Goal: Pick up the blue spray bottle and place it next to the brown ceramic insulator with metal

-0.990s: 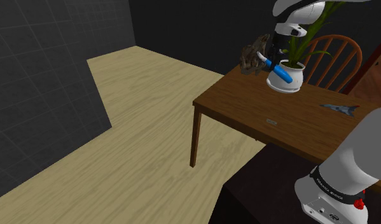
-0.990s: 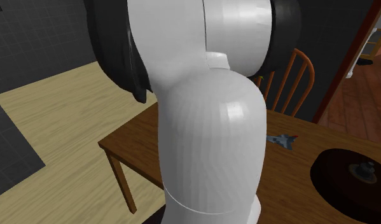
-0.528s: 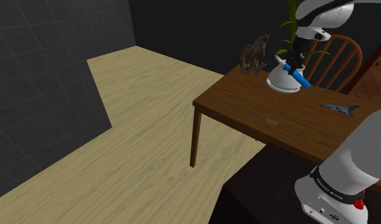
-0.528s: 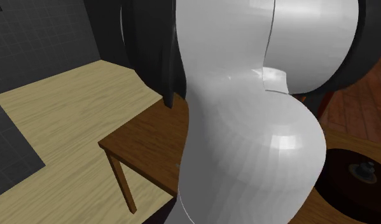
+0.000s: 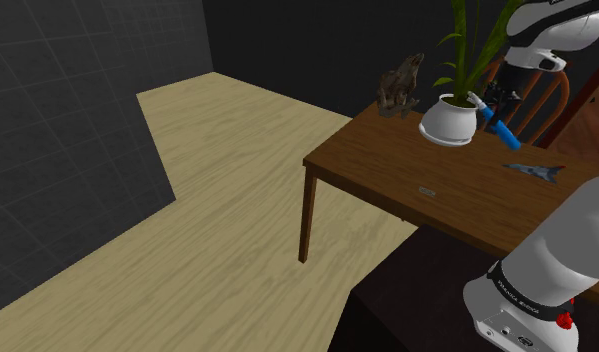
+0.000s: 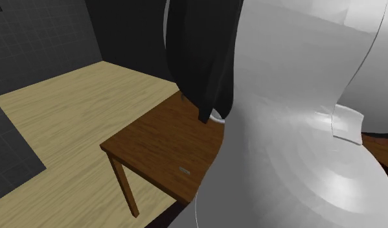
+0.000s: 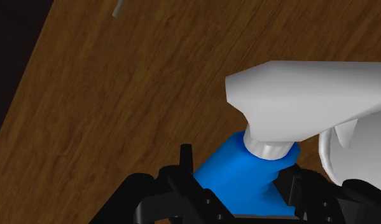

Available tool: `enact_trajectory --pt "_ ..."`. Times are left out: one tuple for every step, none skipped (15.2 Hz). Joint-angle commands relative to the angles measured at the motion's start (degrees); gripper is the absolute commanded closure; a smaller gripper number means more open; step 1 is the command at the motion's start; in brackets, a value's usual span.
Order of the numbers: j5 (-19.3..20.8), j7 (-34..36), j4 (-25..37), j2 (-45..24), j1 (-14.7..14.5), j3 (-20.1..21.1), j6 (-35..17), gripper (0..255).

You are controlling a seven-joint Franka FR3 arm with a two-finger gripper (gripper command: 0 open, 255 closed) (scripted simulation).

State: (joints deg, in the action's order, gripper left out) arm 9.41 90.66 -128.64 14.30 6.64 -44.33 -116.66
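Black gripper [image 7: 236, 194] pinched on blue spray bottle [image 7: 238, 179]; fingers [image 7: 184, 167] bear on the blue body both sides, just under white spray head [image 7: 310, 92]. Grip judged firm, no gap seen betw. fingers and body

Bottle posn, shoulder view: it hangs tilted from the gripper [image 5: 495, 106], head uppermost, clear of the wooden table [image 5: 387, 170] and just beside white plant pot [image 5: 449, 122] on that view's right. Chair [image 5: 539, 80] stands behind it. Wrist view agrees: table surface lies well below the bottle, w/ small grey item [image 7: 119, 7] near the table edge

Other items on table: grey toy jet [image 5: 535, 171] below the bottle in shoulder view, nearer the stand; brown rough-shaped object [image 5: 400, 82] at far corner, other side of the pot. Cannot tell whether that object is the insulator; no metal part made out on it

Second exterior view: white arm [image 6: 296, 129] close to camera; table corner and light wood floor [image 6: 50, 110] beyond

Status, as judged: pick-up done, bottle lifted & secure. Outstanding: carry to insulator, lower upright beside it w/o contact, release, withdraw. Approx. half done; placement spot unconfirmed
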Motion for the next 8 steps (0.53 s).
enact_trajectory --pt "1.4 -2.3 -0.6 1.4 1.6 -1.5 0.4 255" --pt "2.1 -3.3 -0.8 2.0 2.3 -2.2 0.5 255" --pt "2.7 -4.4 -1.0 2.5 3.0 -2.9 0.7 255" --pt "3.3 -5.5 -1.1 3.0 3.7 -3.6 0.8 255" --pt "3.9 -6.6 -1.2 3.5 4.4 -4.4 1.0 255" --pt "4.4 -7.8 -1.2 3.8 5.0 -5.2 1.1 255" --pt "4.8 -9.0 -1.1 4.1 5.6 -6.1 1.3 255" --pt "5.2 -10.3 -0.9 4.3 6.2 -7.0 1.4 255"
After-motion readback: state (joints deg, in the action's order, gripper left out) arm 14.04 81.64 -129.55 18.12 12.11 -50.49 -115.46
